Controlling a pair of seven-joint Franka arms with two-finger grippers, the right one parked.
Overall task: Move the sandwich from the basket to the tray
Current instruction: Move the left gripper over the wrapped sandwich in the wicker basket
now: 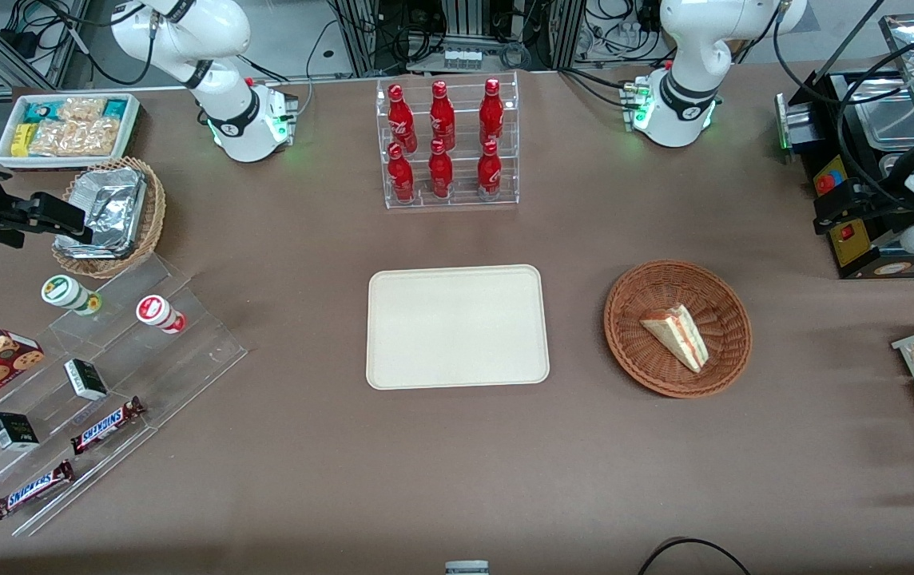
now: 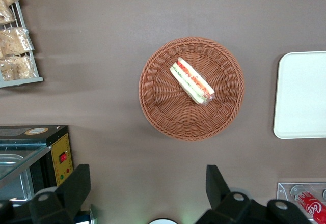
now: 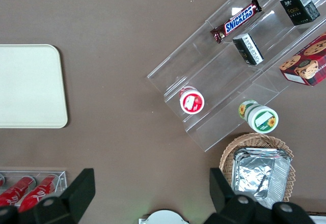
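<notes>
- One sandwich (image 1: 677,335) lies on its side in the reddish-brown basket (image 1: 631,351), its red and green filling edge showing in the left wrist view (image 2: 192,81).
- The basket (image 2: 158,102) stands on the brown table (image 1: 457,463), toward the working arm's end, apart from the cream tray (image 1: 457,327) beside it.
- The tray (image 2: 301,94) is bare.
- The gripper (image 2: 145,186) hangs high above the table, apart from the basket, fingers (image 2: 76,188) spread wide and holding nothing.
- Six red bottles (image 1: 443,140) stand in a clear rack farther from the front camera than the tray.
</notes>
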